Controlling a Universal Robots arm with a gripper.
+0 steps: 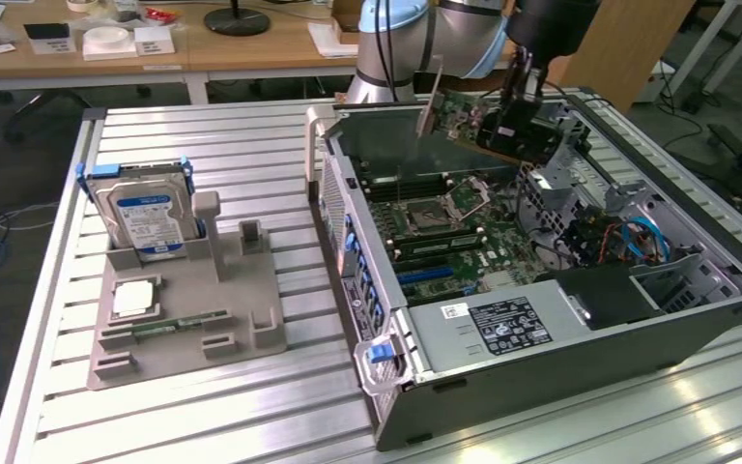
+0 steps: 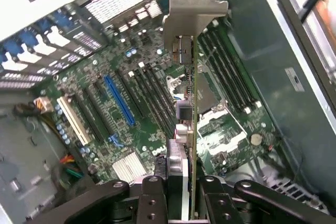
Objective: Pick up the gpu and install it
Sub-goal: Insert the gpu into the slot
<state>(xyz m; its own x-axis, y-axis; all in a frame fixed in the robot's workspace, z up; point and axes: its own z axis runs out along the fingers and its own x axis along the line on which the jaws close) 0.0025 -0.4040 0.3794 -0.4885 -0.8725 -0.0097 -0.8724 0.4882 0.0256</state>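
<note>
The gpu (image 1: 464,121), a dark circuit card with a silvery bracket strip (image 1: 428,97) at one end, hangs in the air over the far end of the open computer case (image 1: 680,329). My gripper (image 1: 521,124) is shut on its other end. In the wrist view the gpu (image 2: 194,124) appears edge-on, its bracket (image 2: 191,3) farthest from my gripper (image 2: 181,205), and the black fingers (image 2: 152,200) clamp it from both sides. Below lies the green motherboard (image 2: 236,129) with a blue slot (image 2: 119,100) and a white slot (image 2: 73,120), both apart from the card.
On the exterior view's left, a grey fixture (image 1: 248,309) holds a silver hard drive (image 1: 148,217), a chip (image 1: 135,298) and a green memory stick (image 1: 175,326). Inside the case are a power supply (image 1: 500,329), a drive cage (image 1: 564,184) and blue cables (image 1: 636,237). Desks stand behind.
</note>
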